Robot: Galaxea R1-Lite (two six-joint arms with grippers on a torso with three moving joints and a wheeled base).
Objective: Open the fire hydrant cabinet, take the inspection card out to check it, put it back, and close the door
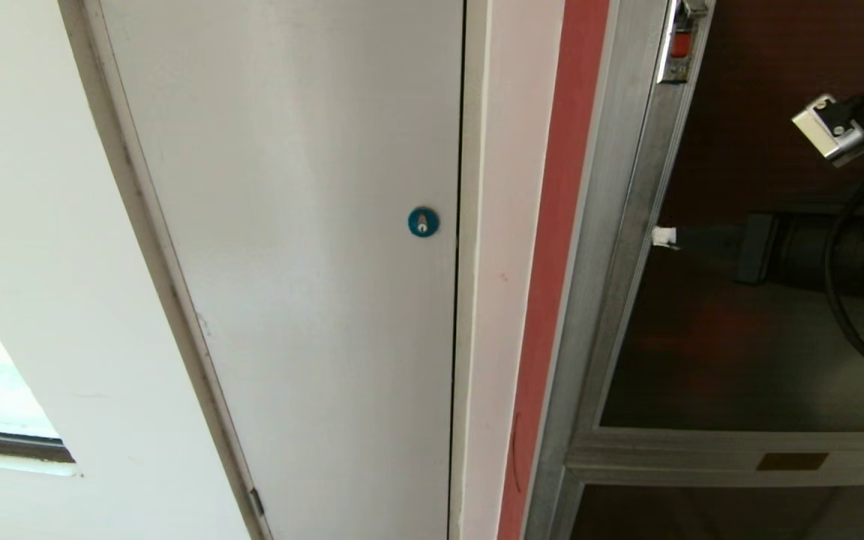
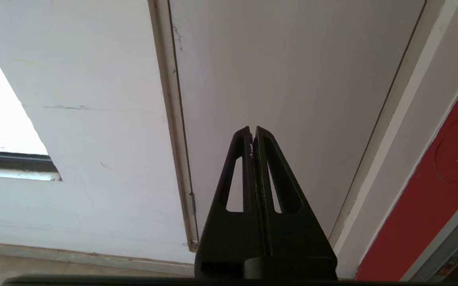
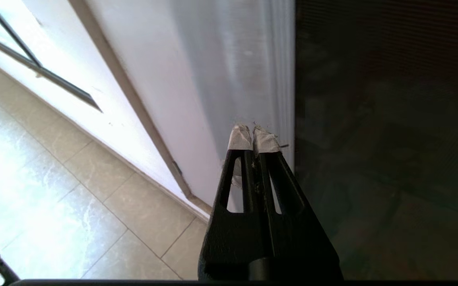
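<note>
While the door (image 1: pixel 739 352) of the fire hydrant cabinet (image 1: pixel 612 300) appears shut or nearly so, the holdings stand as follows, the right gripper placed by the door's silver frame.

Right gripper (image 1: pixel 664 238): white-taped tips at the frame's inner edge, over the dark glass, well below the small red latch (image 1: pixel 679 45). Fingers pressed together, holding nothing.

Left gripper (image 2: pixel 253 133): fingers closed and empty, parked facing the plain white door (image 1: pixel 289 225), which lies beyond the red edge strip (image 1: pixel 552 262) from the frame.

White door's round blue lock (image 1: pixel 423 222): no part of the task.

Inspection card: not in view; presumably behind the dark glass.

Orange label plate (image 1: pixel 792 461): on the crossbar under the glass.

Hazards, as judged. Closed tips set against smooth aluminium give little purchase; they could skid off the frame onto the glass. Working this far below the latch may leave the catch engaged, so a pull would strain the frame without opening it. The trailing black cable (image 1: pixel 844 300) near the glass could snag if the door swings outward.
</note>
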